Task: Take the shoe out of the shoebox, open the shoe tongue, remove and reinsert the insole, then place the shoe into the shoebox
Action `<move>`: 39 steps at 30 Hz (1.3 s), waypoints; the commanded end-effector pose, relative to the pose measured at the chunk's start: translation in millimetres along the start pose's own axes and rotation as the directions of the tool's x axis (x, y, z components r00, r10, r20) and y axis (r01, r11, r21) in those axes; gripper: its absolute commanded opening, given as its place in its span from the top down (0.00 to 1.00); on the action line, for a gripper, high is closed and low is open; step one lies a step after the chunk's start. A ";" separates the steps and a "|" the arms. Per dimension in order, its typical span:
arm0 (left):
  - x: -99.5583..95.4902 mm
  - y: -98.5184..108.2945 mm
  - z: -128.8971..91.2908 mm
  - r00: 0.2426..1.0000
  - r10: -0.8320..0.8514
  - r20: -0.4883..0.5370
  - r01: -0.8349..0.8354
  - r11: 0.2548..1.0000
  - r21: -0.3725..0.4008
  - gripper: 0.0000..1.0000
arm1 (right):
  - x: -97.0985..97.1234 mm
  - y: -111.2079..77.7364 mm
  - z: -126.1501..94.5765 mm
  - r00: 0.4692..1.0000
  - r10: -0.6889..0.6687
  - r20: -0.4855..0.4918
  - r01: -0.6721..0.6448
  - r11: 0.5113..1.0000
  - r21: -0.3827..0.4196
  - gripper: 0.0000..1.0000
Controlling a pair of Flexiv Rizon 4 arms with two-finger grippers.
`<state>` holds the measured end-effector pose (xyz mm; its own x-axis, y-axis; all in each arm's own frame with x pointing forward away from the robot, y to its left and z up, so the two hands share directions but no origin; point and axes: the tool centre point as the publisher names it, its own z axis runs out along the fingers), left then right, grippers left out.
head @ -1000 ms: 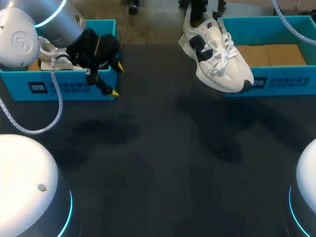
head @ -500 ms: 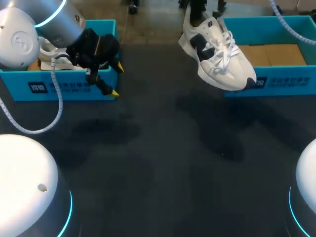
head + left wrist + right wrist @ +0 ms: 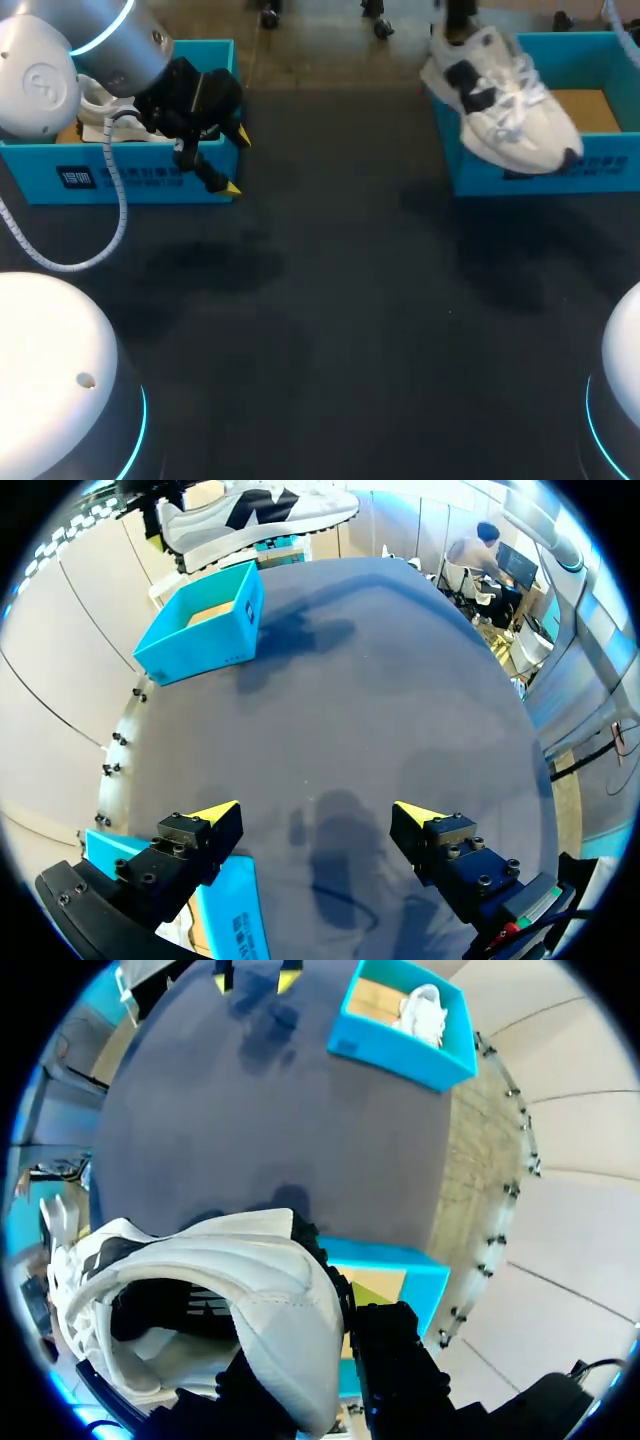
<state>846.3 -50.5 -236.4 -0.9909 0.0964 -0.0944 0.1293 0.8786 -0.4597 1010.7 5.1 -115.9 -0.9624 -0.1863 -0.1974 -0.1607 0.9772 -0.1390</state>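
The right end effector (image 3: 345, 1332) clenches the heel of a white-and-black shoe (image 3: 505, 105), which hangs toe-down in the air above the front wall of a blue shoebox (image 3: 540, 172). From the head view that end effector is almost wholly cut off. The right wrist view shows one yellow tip outside the heel, with the other finger hidden inside the shoe. The left end effector (image 3: 237, 162) hangs released over the dark tabletop (image 3: 330, 300), just in front of a second blue box (image 3: 130, 178). The left arm hides part of this box from overhead, but the right wrist view shows a white shoe (image 3: 422, 1010) lying inside. Dark print on both box fronts is too small to read.
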 end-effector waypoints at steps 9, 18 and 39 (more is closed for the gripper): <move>0.0 -0.1 -0.1 1.000 0.000 0.000 0.000 1.000 -0.004 0.00 | 11.7 -88.4 5.9 0.998 0.063 -0.009 -0.063 0.997 0.048 1.00; 0.0 -0.1 -0.1 1.000 0.000 0.000 0.000 1.000 -0.004 0.00 | 9.8 -146.4 15.8 0.999 0.036 0.037 -0.041 0.990 0.136 1.00; 0.0 -0.1 -0.1 1.000 0.000 0.000 0.000 1.000 -0.004 0.00 | 9.7 -159.4 17.0 0.996 0.084 0.040 -0.089 0.987 0.133 1.00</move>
<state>846.4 -50.4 -236.4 -0.9909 0.0961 -0.0944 0.1290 0.8786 -0.4598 1031.6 -153.6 -113.6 -0.9632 -0.1066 -0.2466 -0.0434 0.9676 -0.2487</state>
